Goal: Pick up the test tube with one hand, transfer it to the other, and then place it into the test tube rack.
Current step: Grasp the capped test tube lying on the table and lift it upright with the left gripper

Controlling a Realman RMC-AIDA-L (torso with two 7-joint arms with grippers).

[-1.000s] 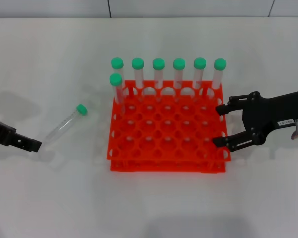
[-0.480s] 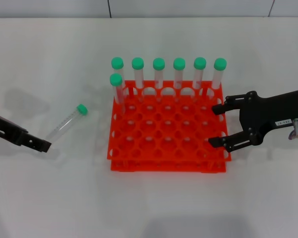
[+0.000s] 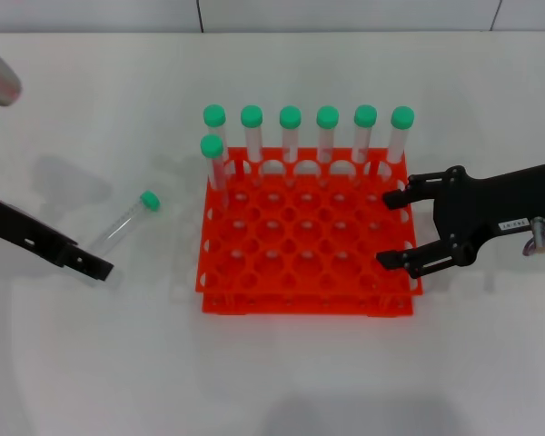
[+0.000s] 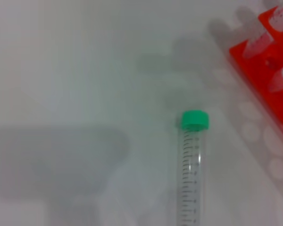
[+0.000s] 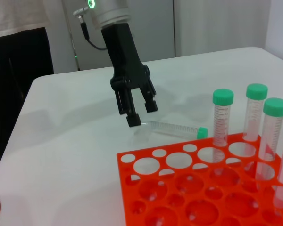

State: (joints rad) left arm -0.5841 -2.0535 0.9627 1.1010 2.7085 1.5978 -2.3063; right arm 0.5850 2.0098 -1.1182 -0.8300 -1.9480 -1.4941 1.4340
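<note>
Left end effector (image 5: 140,112), seemingly spread, just above the lying test tube (image 3: 125,224)

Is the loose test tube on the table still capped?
Capped. The test tube lies flat on the table, green cap on, near the left pincer.

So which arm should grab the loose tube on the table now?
Left. The left gripper hangs open just above the test tube's bottom end, while the right gripper sits open over the test tube rack's right edge.
</note>
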